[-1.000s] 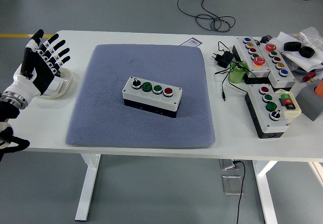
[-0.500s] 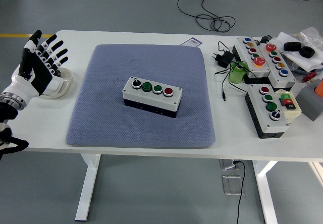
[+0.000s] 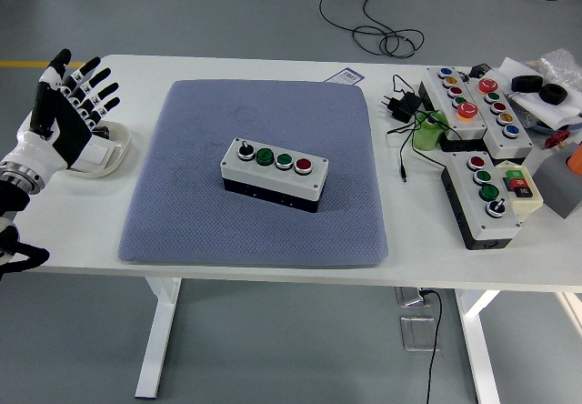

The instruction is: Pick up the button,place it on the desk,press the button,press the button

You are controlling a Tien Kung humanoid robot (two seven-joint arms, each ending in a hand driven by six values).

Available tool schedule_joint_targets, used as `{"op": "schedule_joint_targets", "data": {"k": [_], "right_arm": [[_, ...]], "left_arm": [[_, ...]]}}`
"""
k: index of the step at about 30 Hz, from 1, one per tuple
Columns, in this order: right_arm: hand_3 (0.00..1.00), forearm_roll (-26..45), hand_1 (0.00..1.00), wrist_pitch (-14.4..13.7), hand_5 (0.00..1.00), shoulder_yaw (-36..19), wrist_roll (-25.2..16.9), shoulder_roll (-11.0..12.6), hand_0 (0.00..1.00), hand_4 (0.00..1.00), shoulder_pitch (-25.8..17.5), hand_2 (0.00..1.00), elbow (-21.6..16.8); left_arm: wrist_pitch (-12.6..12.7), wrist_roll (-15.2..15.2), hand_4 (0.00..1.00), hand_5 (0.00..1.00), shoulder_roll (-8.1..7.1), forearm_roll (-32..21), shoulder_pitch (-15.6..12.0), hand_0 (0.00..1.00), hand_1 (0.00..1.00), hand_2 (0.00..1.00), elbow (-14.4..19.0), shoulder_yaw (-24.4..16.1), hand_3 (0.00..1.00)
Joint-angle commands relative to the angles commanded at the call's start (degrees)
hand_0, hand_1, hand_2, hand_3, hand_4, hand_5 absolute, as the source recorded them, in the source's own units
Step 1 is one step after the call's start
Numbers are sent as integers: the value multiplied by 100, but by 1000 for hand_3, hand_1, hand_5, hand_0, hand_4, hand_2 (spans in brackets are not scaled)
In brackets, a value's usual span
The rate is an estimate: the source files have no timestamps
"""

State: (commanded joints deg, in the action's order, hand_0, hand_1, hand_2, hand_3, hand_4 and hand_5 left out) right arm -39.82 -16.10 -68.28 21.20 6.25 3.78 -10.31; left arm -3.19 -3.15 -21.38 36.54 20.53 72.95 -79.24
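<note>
A grey button box (image 3: 274, 175) lies on the blue-grey mat (image 3: 182, 195) at the middle of the table. Its top carries a black knob, two green buttons and a red button in a row. My left hand (image 3: 71, 104) is raised over the table's far left edge, well away from the box, palm up and fingers spread, holding nothing. No right hand appears in the head view.
A white dish (image 3: 105, 156) sits just behind my left hand. At the right stand a second button box (image 3: 491, 195), a longer panel with several coloured buttons (image 3: 473, 102), a green cylinder (image 3: 427, 134), a black plug and cable (image 3: 400, 104), and clutter at the far right corner.
My left hand has drifted a little to the left and up, away from the mat. The button box has not moved.
</note>
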Motion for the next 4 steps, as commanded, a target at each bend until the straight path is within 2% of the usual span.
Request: {"op": "schedule_joint_targets", "data": {"k": [4], "right_arm": [[587,-29,508,-1,342,-12,3,1,643,236,21,547,0]], "left_arm": [[-4,-15,735,998,14,16,-4,950,951,986,-3,-33,949]]}}
